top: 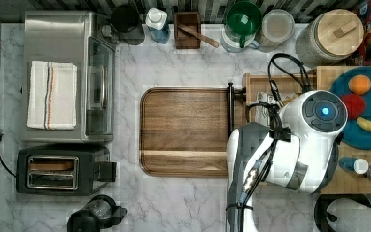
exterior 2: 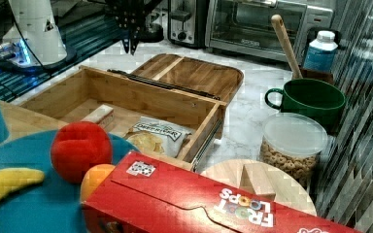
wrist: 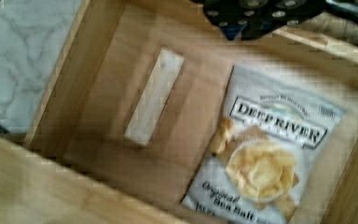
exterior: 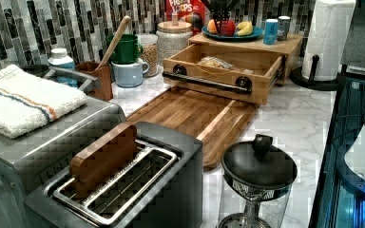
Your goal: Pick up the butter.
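Note:
The butter [wrist: 154,97] is a slim, pale cream stick lying flat on the floor of the open wooden drawer [exterior 2: 145,94]. In the right view the butter [exterior 2: 98,114] sits away from the drawer's back wall. A grey-white chip bag [wrist: 265,149] lies beside it with a bare strip of wood between them. My gripper [exterior 2: 130,47] hangs well above the drawer's front edge, pointing down, apart from the butter and holding nothing I can see. In the wrist view its dark body [wrist: 254,16] is over the drawer's rim beyond the bag.
A wooden cutting board [top: 183,130] lies in front of the drawer's black handle [exterior: 206,81]. On the box above the drawer stands a blue fruit plate [top: 367,106]. A green mug [exterior 2: 311,99], a cereal jar [exterior 2: 294,145] and a red cereal box [exterior 2: 199,199] stand beside the drawer.

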You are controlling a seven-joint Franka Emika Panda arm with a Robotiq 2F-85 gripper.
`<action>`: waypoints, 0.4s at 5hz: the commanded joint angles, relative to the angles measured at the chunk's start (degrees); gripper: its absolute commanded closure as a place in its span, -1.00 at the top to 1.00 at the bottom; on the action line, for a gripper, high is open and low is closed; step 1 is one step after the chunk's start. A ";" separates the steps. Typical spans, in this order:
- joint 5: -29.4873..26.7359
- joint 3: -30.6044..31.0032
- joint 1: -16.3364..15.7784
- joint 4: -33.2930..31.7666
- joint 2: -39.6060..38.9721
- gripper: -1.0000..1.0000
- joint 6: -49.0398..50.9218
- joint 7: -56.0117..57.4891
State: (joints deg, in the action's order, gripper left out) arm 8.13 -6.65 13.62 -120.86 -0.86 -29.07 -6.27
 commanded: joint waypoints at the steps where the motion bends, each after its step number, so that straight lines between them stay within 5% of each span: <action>1: 1.13 -3.07 2.11 -2.09 2.12 1.00 -0.91 -6.66; 2: 1.33 -3.62 2.81 -2.83 2.00 1.00 -0.86 -7.01</action>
State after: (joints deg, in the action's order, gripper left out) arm 7.98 -8.53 16.23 -122.54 -0.89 -30.58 -8.23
